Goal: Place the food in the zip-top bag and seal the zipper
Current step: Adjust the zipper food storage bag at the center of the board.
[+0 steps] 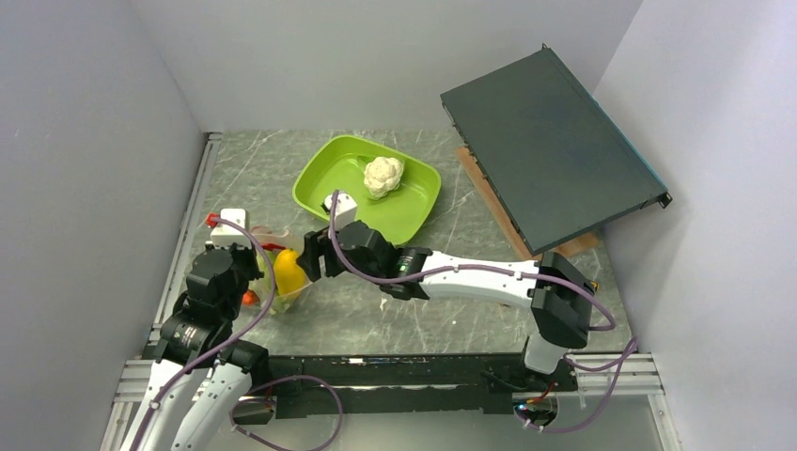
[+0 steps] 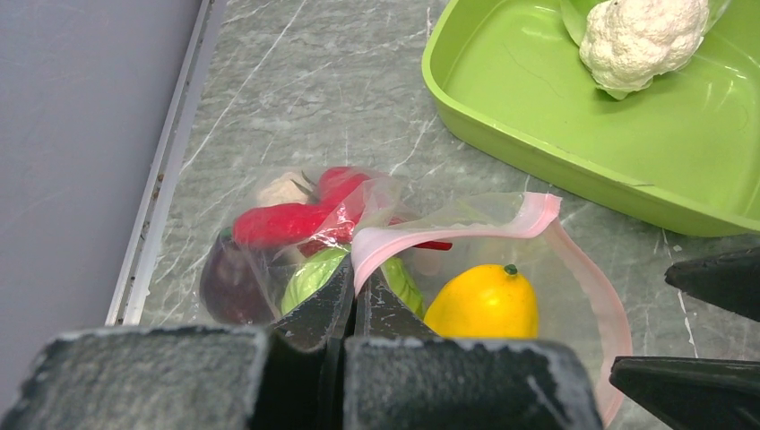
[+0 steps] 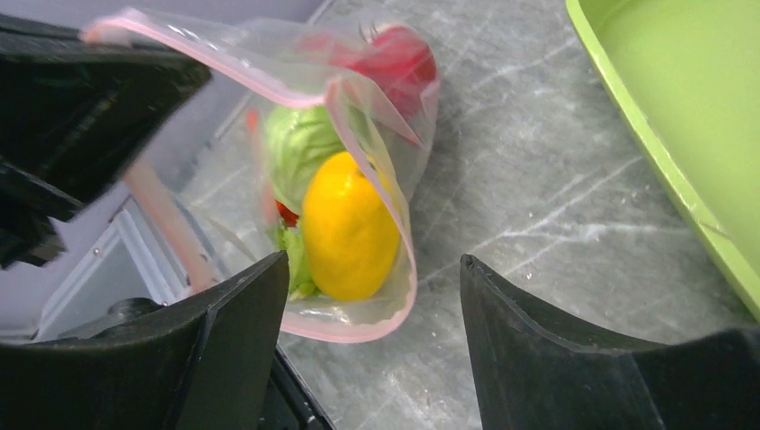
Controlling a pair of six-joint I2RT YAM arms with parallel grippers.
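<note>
The clear zip-top bag (image 2: 556, 260) with a pink zipper strip lies at the left of the table, its mouth held open. Inside it are a yellow fruit (image 2: 484, 302), green cabbage (image 2: 309, 278), a red piece (image 2: 278, 222) and a dark purple piece (image 2: 228, 287). My left gripper (image 2: 354, 278) is shut on the bag's pink rim. My right gripper (image 3: 372, 273) is open and empty just in front of the bag's mouth, by the yellow fruit (image 3: 348, 228). The white cauliflower (image 1: 382, 176) lies in the lime-green tray (image 1: 418, 211).
A dark flat panel (image 1: 550, 150) leans against the right wall over a wooden board. Grey walls close in on the left and the back. The left table edge has a metal rail (image 2: 166, 170) close to the bag.
</note>
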